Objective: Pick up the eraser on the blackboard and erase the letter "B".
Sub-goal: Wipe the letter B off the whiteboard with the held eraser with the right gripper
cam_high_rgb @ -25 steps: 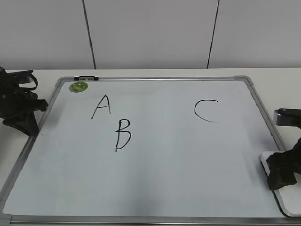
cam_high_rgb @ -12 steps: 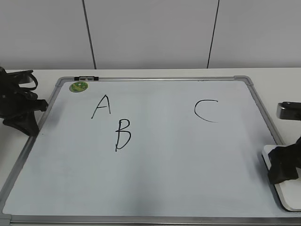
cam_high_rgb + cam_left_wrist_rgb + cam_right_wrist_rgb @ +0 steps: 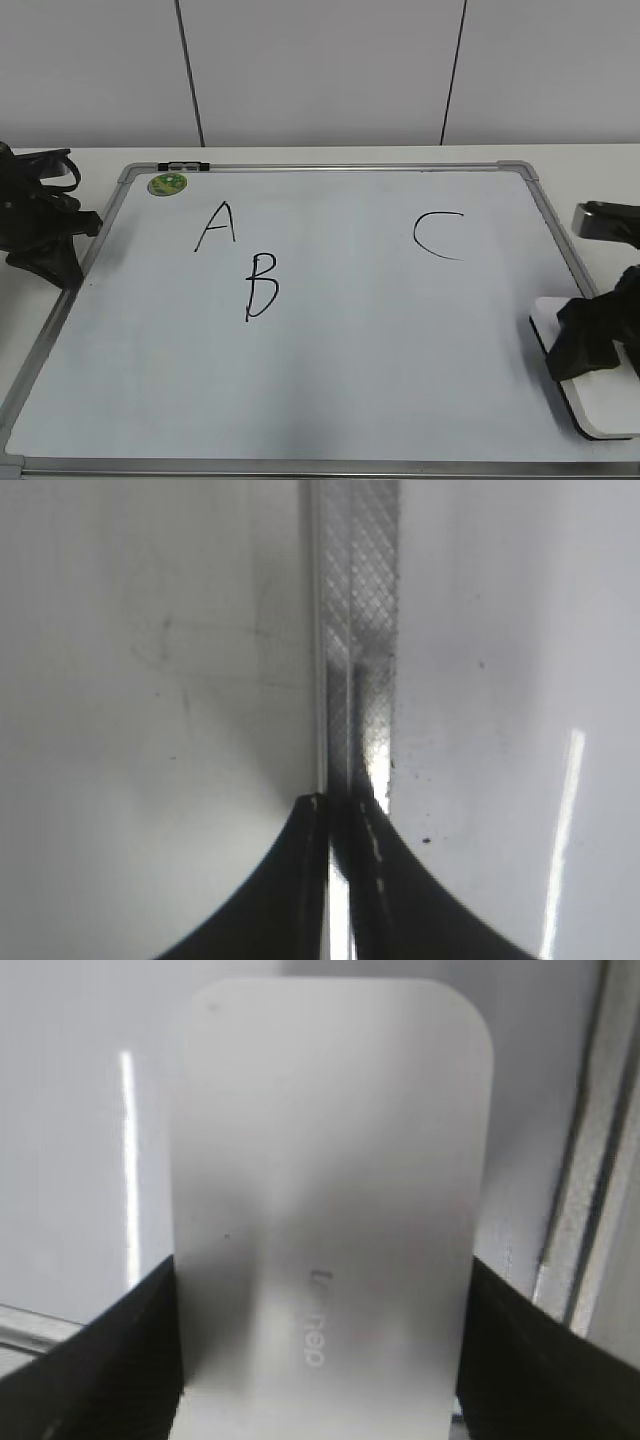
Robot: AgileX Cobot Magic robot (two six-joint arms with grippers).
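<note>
The large white rectangular dry-erase whiteboard (image 3: 330, 360) with its silver metal frame and grey corner caps lies flat on a pale table, carrying three black handwritten letters: a capital "A" (image 3: 215, 227) near the upper left, the slightly slanted black marker letter "B" (image 3: 261, 286) just below and to the right of it, and a "C" (image 3: 438, 235) well apart on the right half. A small round green sticker (image 3: 167, 184) sits by the board's top-left corner. The white smooth rounded-rectangle eraser (image 3: 592, 400) with faint grey lettering on top and a dark underside is at the board's lower right edge, far from the "B". The black right gripper (image 3: 588, 338) clasps it, its fingers (image 3: 520, 1345) pressed against both long sides of the eraser (image 3: 330, 1210) in the right wrist view. The black left gripper (image 3: 45, 240) rests at the board's left edge; in its wrist view the fingers (image 3: 300, 880) are closed together over the metal frame (image 3: 358, 630), holding nothing.
</note>
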